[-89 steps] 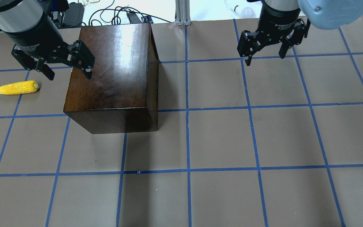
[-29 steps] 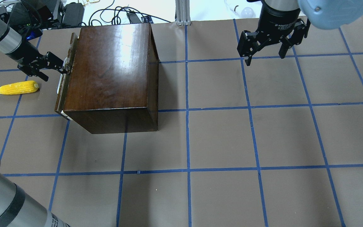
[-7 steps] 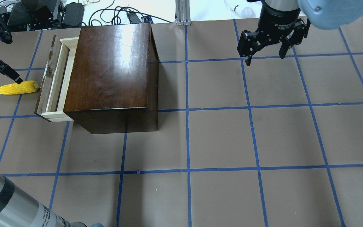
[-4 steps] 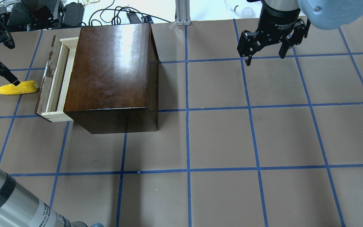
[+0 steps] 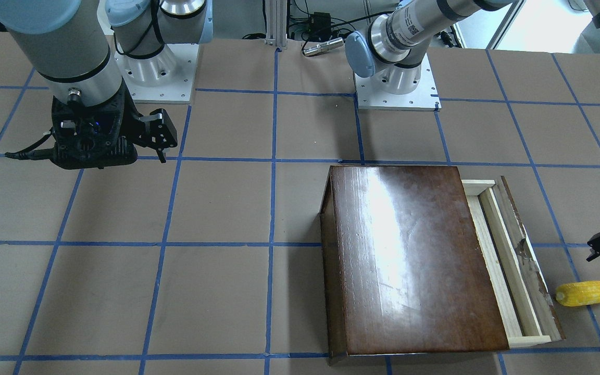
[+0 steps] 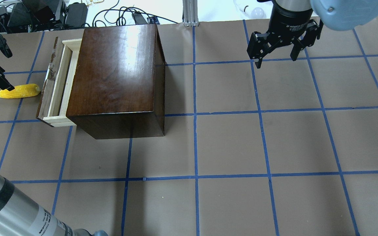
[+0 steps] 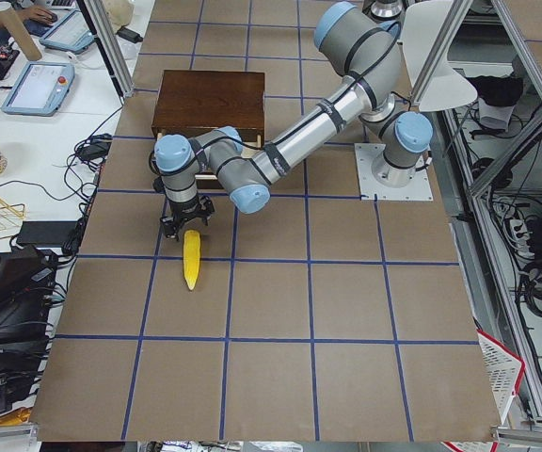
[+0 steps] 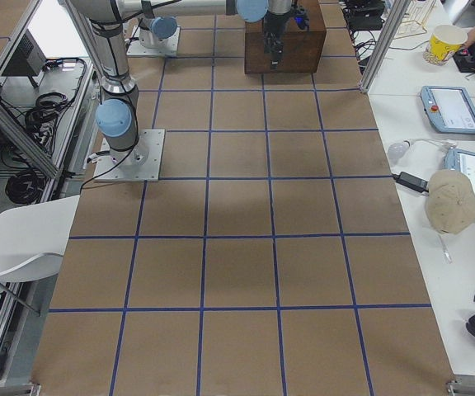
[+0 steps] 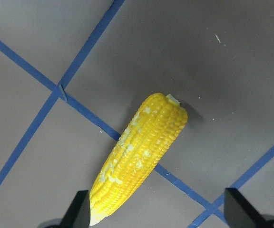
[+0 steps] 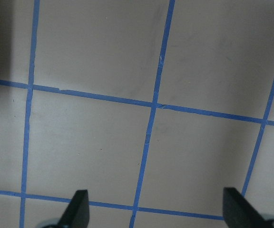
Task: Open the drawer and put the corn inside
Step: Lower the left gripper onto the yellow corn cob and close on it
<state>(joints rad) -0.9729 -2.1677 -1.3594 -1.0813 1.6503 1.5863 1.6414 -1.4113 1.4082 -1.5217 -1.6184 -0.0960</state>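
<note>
1. The bench [image 6: 228, 144] carries a glossy dark-brown box [image 6: 116, 68].
2. The drawer [image 5: 511, 260] stands pulled partway out of the box on the robot's left side.
3. The right end effector [image 6: 276, 62] hangs over bare bench, well apart from the box, with its fingers spread.
4. The left end effector [image 9: 158, 213] hovers over the corn, fingers apart and holding nothing.
5. The corn [image 6: 17, 91] lies on the bench just beside the drawer's front panel, outside the drawer.
</note>
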